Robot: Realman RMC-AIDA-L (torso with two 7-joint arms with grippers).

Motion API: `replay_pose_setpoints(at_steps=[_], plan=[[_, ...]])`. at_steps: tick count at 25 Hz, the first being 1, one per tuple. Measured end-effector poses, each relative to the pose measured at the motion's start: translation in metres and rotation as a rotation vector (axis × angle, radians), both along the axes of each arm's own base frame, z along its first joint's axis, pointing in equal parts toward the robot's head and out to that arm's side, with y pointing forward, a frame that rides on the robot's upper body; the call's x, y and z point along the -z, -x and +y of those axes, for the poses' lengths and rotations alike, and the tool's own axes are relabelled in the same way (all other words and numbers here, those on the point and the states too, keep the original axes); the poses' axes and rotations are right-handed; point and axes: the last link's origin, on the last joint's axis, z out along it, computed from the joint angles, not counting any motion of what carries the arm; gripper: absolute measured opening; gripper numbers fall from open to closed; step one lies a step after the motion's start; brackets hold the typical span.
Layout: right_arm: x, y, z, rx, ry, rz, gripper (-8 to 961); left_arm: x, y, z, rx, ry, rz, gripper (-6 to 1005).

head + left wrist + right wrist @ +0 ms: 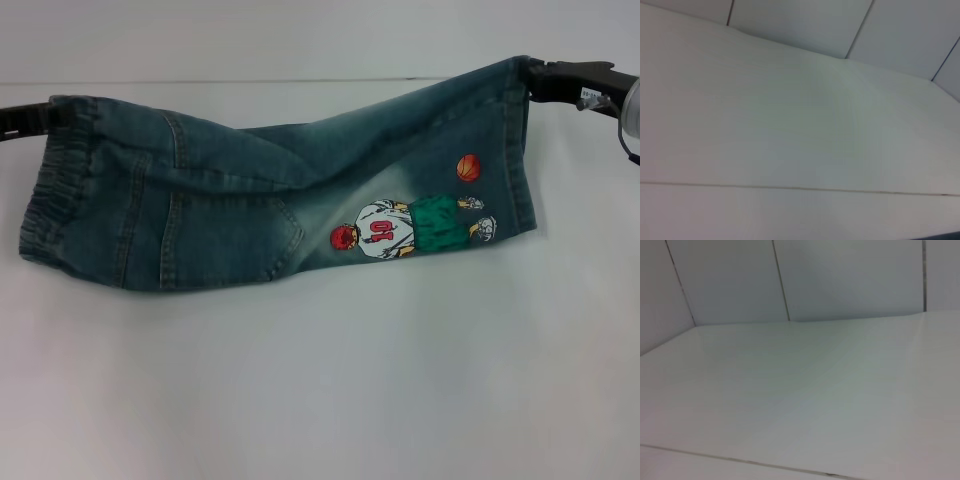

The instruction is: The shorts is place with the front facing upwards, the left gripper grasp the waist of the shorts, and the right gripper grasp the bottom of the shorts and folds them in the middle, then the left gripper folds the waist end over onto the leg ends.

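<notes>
**Shorts held at both ends, lengthwise fold in hand**

The denim shorts (270, 190) lie stretched across the middle of the white table (320, 400), waist to the left and leg ends to the right. The elastic waistband (45, 200) sits at the far-left end; the printed basketball-player figure (410, 225) and an orange ball (468, 167) face upward near the leg hem. The far edge of the garment is raised between the two arms and appears doubled along its length, while the near edge sags onto the table.

The left gripper (48, 116) meets the far corner of the waist at the left edge of the head view. The right gripper (535, 80) meets the far corner of the leg hem at upper right. Both appear clamped on cloth, judging by the sagging line between them, though the fingertips themselves are hidden by denim.

Both wrist views show only bare table and wall panels, apart from a dark sliver of fabric at the bottom right corner of the left one.

Judgement: the middle fold appears under way or nearly complete. To finish well, both arms should travel together at equal height and keep even tension, so the far edge lands square on the near edge without skew. Slack at the centre, where a crease already shows, could bunch. The waist-over-legs fold is not yet done.
</notes>
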Motion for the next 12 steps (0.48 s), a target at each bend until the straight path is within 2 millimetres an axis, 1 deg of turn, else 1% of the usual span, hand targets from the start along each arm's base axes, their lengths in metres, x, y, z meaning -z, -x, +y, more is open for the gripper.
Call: replay_pose_setpoints(at_steps=[6, 12], plan=[[0.0003, -0.0008, 0.003, 0.011, -0.014, -0.036, 22, 0.003, 0.0005, 0.0032, -0.01, -0.021, 0.017, 121], [0.0016, -0.0011, 0.0049, 0.023, -0.024, -0.05, 23, 0.0016, 0.0032, 0.0054, -0.026, -0.047, 0.027, 122]])
